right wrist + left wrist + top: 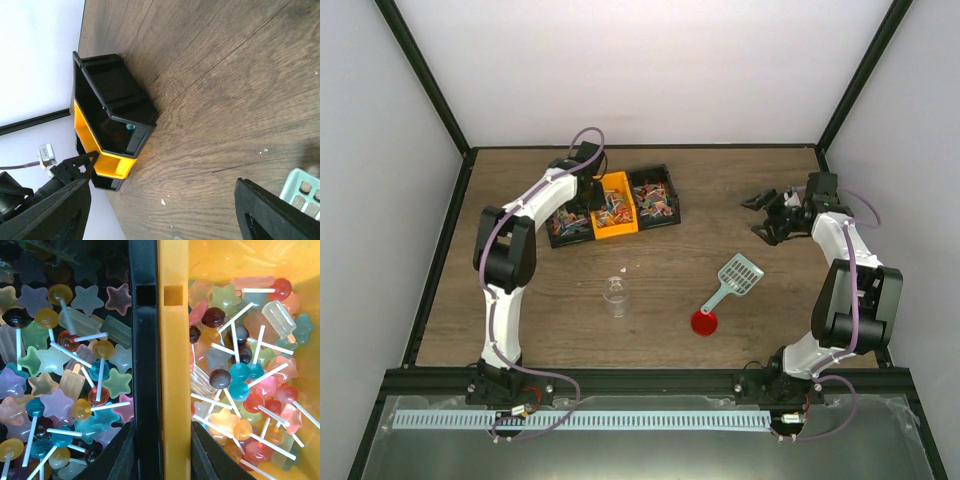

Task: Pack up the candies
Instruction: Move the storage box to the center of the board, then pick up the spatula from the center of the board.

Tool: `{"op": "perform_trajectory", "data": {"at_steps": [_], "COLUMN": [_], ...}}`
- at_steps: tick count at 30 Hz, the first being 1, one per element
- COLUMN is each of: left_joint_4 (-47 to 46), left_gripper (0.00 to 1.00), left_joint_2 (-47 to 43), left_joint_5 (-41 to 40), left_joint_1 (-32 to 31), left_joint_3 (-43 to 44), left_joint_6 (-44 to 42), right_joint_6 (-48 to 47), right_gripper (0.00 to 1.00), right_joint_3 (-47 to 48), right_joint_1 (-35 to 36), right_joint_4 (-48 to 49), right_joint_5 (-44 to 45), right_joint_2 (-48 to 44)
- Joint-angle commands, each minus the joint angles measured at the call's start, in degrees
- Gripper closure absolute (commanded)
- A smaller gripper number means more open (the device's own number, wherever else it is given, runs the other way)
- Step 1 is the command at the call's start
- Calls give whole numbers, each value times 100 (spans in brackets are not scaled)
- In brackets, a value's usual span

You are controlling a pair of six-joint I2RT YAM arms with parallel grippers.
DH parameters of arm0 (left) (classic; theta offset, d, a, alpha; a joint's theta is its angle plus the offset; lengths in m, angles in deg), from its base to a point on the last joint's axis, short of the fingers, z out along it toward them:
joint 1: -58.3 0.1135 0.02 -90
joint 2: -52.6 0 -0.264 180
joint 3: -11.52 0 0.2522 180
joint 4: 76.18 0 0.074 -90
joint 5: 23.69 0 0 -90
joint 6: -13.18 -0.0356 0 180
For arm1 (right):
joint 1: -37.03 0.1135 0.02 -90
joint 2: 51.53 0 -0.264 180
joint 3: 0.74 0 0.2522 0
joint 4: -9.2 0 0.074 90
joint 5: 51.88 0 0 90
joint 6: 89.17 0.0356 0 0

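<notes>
Clearly the left gripper (160, 447) hovers nearest, jaws nearly closed directly above the candies (235, 375), upper-left of centre (right gripper (758, 217) gapes empty, far right).

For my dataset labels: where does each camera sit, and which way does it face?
Top external: above, behind the bases, looking down on the brown wooden table; both arms show.
Left wrist: straight down into the black and orange plastic bins of mixed-colour candies; jaw tips at bottom.
Right wrist: across the table toward those bins; open jaws in corners.
All share the bins.

Teal scoop (735, 277) — red lid (704, 323) — clear jar (615, 296).
</notes>
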Motion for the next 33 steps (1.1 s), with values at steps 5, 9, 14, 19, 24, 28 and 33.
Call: {"op": "perform_trajectory", "data": {"at_steps": [5, 9, 14, 19, 24, 28, 33], "left_joint_4": [-603, -625, -601, -549, -504, -628, -502], "left_gripper": [75, 70, 35, 14, 0, 0, 0], "left_joint_2": [107, 162, 115, -11, -468, -888, -967], "left_joint_5": [501, 625, 677, 745, -208, -251, 107], "left_joint_1": [-10, -12, -7, -20, -197, -249, -249], "left_joint_3": [204, 155, 58, 26, -243, -403, -41], "left_joint_6": [-931, -996, -1059, -847, -614, -493, -244], "right_joint_6": [1037, 1265, 632, 308, 85, 24, -111], "right_gripper": [27, 27, 27, 27, 31, 37, 40], "right_joint_3": [-609, -1070, -983, -1200, -1388, -1689, -2145], "right_joint_1": [2, 10, 12, 11, 27, 28, 30], "right_joint_4": [770, 1371, 648, -73, -806, -862, -693], "right_joint_5": [-612, -753, -190, 616, 1525, 2116, 2507], "right_joint_2": [-94, -326, -558, -1155, -1614, -2020, -2282]}}
